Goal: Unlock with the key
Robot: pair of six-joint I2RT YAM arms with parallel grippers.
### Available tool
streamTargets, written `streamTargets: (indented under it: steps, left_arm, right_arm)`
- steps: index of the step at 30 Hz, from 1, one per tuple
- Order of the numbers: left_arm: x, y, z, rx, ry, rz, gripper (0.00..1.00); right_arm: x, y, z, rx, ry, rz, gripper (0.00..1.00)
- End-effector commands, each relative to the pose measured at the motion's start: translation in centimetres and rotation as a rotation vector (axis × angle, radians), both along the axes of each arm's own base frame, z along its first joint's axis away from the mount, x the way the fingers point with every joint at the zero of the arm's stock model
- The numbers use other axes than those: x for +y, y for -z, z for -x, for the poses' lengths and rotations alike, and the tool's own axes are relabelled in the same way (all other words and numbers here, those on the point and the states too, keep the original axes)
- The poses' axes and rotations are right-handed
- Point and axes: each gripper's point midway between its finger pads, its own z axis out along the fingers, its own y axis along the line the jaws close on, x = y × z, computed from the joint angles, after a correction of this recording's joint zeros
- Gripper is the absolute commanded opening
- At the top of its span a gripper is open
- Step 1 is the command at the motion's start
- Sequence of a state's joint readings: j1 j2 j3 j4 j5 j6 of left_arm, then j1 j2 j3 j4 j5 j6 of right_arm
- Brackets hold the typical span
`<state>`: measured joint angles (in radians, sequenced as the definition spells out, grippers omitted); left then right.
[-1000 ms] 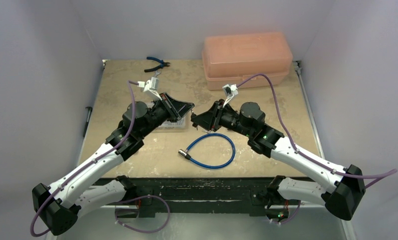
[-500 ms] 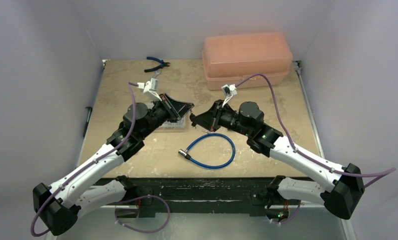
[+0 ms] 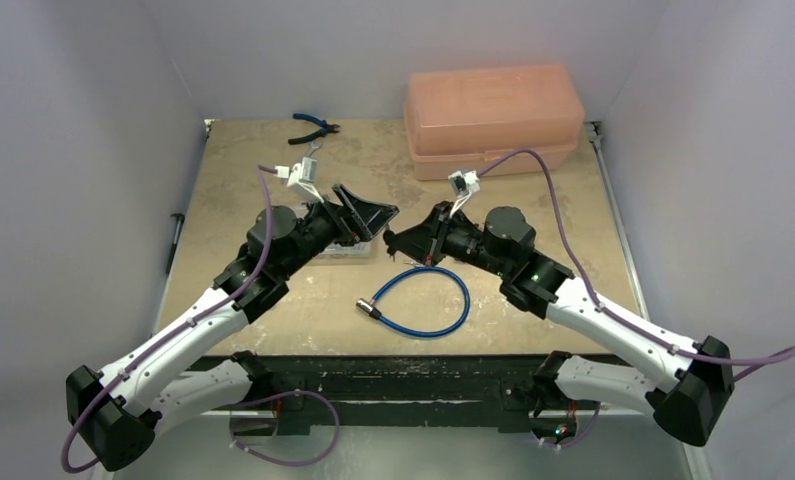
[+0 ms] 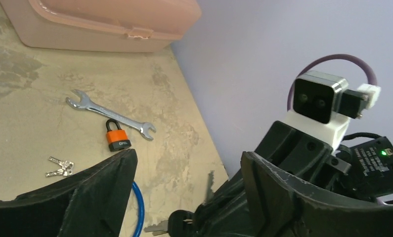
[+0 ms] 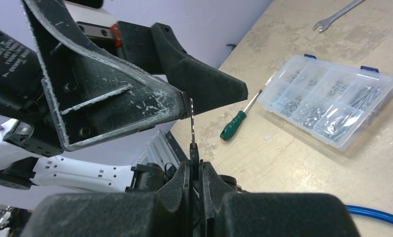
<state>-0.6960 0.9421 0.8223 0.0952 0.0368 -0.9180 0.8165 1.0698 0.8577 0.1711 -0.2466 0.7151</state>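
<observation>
Key (image 5: 191, 121), tiny, light and stiff, stands blade-up in the right claw (image 5: 195, 170), which is clamped on its black head above the worktop (image 5: 303, 163). The left claw (image 4: 188, 157) gapes wide, empty. The head likely offers the surest hold, since the thin blade looks slippery. The orange padlock (image 4: 118, 139) lies beside a wrench (image 4: 110, 114).

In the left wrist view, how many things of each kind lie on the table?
Box: 1
Wrench: 1
Padlock: 1
Key bunch: 1
Cable: 1
Total: 5
</observation>
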Motion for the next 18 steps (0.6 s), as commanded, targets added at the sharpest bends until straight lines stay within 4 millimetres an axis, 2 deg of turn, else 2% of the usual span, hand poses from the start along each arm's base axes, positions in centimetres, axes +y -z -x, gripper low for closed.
streamTargets:
  steps: [1,7,11,15,18]
  left_arm:
    - [0.5,-0.6,-0.1,-0.033,-0.025,-0.028,0.89]
    - [1.0,0.4,-0.9,0.002,-0.068,-0.079,0.99]
    - [1.3,4.3,-2.4,0.087,-0.117,-0.211,0.99]
    - [0.4,5.9,-3.1,0.098,-0.088,-0.271,0.94]
    - [-0.7,7.9,-4.0,0.150,-0.063,-0.331,0.92]
  right_arm:
    - [-1.7,-0.9,0.0,-0.061,0.055,0.026,0.00]
    - [-3.8,-0.8,-1.0,-0.089,0.153,0.129,0.00]
    - [-5.8,-0.7,-2.2,-0.091,0.256,0.195,0.00]
    - [-8.7,-0.7,-3.5,-0.074,0.386,0.256,0.00]
    - [-11.1,-0.8,-4.1,-0.064,0.489,0.288,0.00]
